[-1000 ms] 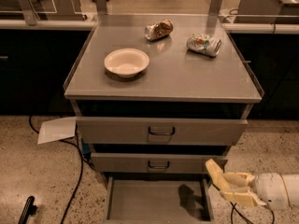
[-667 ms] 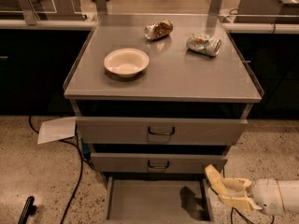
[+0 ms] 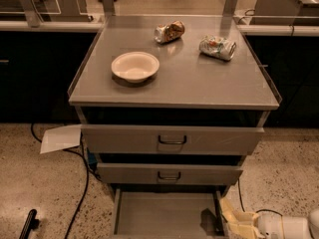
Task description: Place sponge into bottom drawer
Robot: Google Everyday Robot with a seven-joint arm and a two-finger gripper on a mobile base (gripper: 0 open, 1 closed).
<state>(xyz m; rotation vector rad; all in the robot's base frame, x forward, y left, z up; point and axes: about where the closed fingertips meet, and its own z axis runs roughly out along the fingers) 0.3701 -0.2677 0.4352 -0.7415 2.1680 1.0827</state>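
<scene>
Pincer (image 3: 235, 222) hovers by the right wall of the pulled-out grey bottom drawer (image 3: 159, 215); whether clenched, cannot tell.

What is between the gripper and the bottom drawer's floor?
Only the thin right wall of the bottom drawer, as the camera view shows; the gripper sits just outside that wall, low at the right.

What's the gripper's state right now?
Gripper: low at the right edge of the open bottom drawer; open or closed cannot be told.
</scene>
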